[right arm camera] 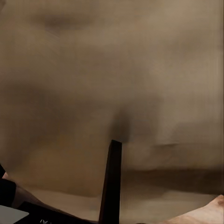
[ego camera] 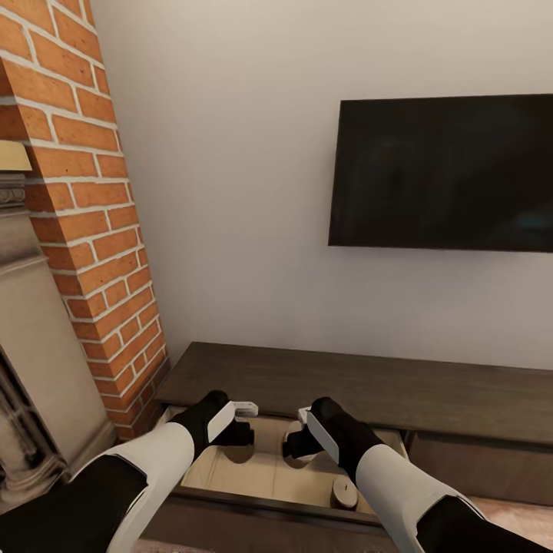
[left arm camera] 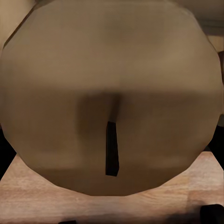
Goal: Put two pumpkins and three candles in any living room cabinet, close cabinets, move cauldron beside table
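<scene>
Your two arms reach down over the open drawer of the cabinet point(ego camera: 369, 392), the long dark console under the wall-mounted TV point(ego camera: 444, 173), beside the brick chimney point(ego camera: 92, 207). Your left gripper point(ego camera: 240, 430) sits low over the drawer's pale interior, and its wrist camera has a candle point(left arm camera: 112, 93) right up against the lens, flat top and dark wick facing you; the candle looks to lie between the jaws, but you cannot tell how far they stand apart. Your right gripper point(ego camera: 296, 442) hangs likewise over the drawer with a second candle point(right arm camera: 112, 84) pressed close, jaw width also unclear. A third candle point(ego camera: 343, 491) stands upright on the drawer floor near the front right corner.
</scene>
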### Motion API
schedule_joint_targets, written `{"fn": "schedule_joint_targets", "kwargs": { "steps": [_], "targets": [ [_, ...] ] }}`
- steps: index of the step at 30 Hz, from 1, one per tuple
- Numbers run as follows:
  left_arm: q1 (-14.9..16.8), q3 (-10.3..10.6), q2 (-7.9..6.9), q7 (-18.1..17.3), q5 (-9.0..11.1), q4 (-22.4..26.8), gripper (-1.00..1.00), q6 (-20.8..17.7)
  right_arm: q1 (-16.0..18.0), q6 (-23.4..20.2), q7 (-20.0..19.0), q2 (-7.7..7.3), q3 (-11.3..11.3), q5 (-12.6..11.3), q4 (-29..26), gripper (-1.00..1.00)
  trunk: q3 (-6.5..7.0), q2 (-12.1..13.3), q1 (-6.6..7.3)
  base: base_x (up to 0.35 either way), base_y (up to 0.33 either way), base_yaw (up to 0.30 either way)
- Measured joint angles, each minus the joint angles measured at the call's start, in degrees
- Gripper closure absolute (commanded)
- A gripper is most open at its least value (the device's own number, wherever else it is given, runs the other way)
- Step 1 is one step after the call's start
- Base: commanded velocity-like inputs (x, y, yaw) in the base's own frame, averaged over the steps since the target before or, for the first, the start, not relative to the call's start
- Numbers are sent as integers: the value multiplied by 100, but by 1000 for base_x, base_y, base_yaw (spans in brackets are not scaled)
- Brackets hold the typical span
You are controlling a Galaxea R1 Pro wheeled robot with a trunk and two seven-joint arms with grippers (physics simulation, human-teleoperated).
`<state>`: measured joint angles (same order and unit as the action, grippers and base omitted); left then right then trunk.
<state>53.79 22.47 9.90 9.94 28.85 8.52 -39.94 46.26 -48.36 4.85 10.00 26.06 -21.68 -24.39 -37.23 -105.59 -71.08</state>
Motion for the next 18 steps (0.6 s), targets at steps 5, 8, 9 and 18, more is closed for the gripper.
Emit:
{"fn": "schedule_joint_targets", "kwargs": {
  "steps": [5,8,9,18],
  "targets": [
    [-2,1,-4,0,-1,7,100,0,0,0,0,0,0,1,-1,100,-46,0,0,0,0,0],
    [-1,0,-4,0,-1,12,100,0,0,0,0,0,-1,0,-1,100,-74,0,0,0,0,0],
    [0,0,-4,0,-1,14,100,0,0,0,0,0,0,2,-1,100,-81,0,0,0,0,0],
    [-2,1,-4,5,-2,16,100,4,0,0,0,0,0,-1,-2,100,-97,0,0,0,0,0]
  ]
}}
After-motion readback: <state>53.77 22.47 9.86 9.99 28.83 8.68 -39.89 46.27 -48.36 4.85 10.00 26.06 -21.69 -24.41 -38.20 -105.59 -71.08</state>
